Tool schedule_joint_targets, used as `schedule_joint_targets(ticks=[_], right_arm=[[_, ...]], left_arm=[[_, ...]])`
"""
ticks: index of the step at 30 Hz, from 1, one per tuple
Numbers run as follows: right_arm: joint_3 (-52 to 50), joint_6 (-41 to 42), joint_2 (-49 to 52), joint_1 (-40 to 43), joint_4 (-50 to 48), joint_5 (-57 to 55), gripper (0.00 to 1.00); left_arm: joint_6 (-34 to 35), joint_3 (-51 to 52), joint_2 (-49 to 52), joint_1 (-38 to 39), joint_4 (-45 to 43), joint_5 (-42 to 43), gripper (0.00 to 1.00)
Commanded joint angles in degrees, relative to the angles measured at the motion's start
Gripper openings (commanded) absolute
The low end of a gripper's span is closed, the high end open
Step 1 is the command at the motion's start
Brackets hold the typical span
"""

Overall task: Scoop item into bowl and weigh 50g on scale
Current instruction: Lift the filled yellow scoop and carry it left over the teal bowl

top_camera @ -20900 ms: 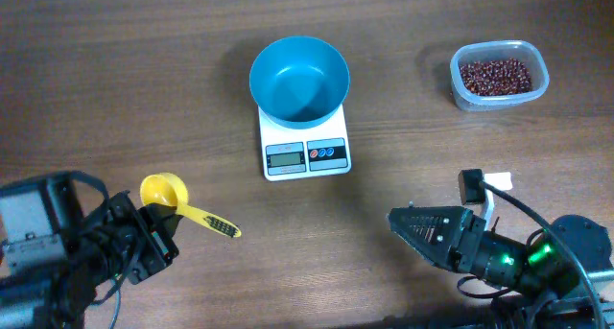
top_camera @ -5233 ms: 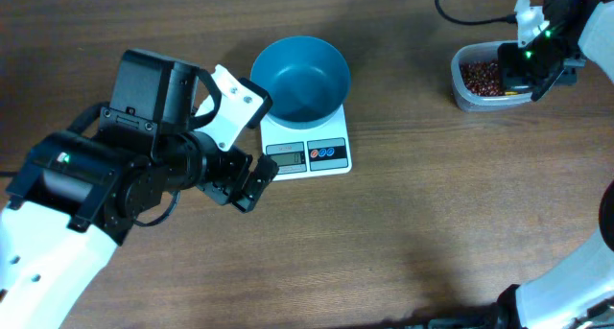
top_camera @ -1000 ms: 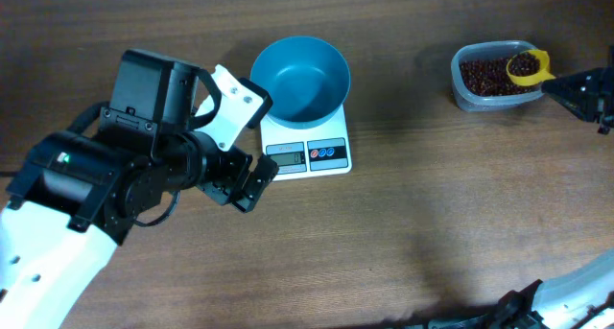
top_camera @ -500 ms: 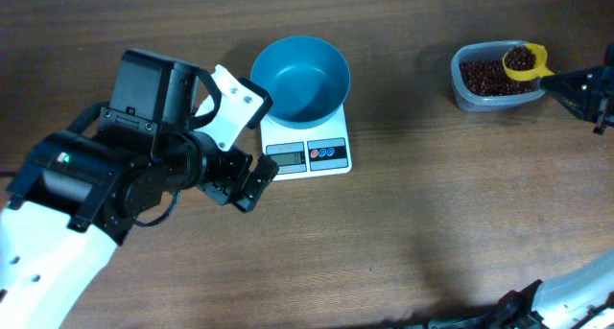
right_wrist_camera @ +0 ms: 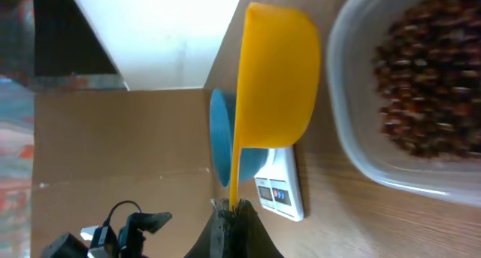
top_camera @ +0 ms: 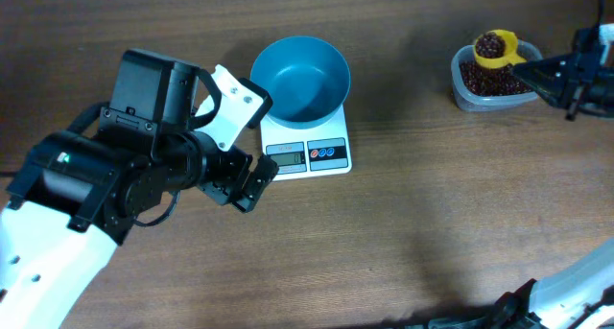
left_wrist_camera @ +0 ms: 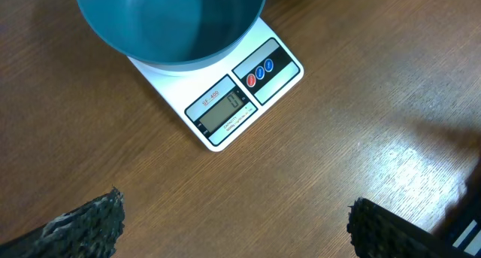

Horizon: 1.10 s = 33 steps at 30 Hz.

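You have the bowl (top_camera: 299,78) sitting on the scale (top_camera: 305,149), near the middle of the table (top_camera: 403,223). Your left gripper (top_camera: 251,182) is just left of the scale. Far right sits the tub (top_camera: 494,99) of beans (top_camera: 478,77), with the scoop (top_camera: 496,48) above it.

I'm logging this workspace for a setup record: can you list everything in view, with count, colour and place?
bowl: one, teal-blue, empty, standing on the scale
scale: one, white with blue and red buttons, middle of the table
tub: one, clear plastic, far right
beans: many, dark reddish-brown, most in the tub, a heap in the scoop
scoop: one, yellow, above the tub's left end
table: one, brown wood, under everything
left tool: one, black, open, above the table near the scale
right tool: one, black, shut on the scoop's handle, right edge
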<state>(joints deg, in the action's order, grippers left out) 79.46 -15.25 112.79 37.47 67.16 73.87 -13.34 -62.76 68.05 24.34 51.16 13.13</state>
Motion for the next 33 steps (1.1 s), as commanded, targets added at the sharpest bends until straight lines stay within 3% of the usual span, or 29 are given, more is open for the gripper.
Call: schedule_joint_targets(ticks=[1,17,33], right_arm=[[-0.39,-1.07,0.79,-3.41,-0.52,5.03,0.04],[-0.39,-0.98,0.79,-21.38,-4.2,7.48,0.04],[-0.39,-0.83,0.79,-32.79,-6.99,8.0,0.04]], left_arm=[[-0.9,-0.94,0.13,-0.11,-0.09,0.63,0.99],[-0.9,-0.94,0.13,-0.11,-0.07,0.63,0.99],[-0.9,-0.94,0.13,-0.11,-0.07,0.63,0.99]])
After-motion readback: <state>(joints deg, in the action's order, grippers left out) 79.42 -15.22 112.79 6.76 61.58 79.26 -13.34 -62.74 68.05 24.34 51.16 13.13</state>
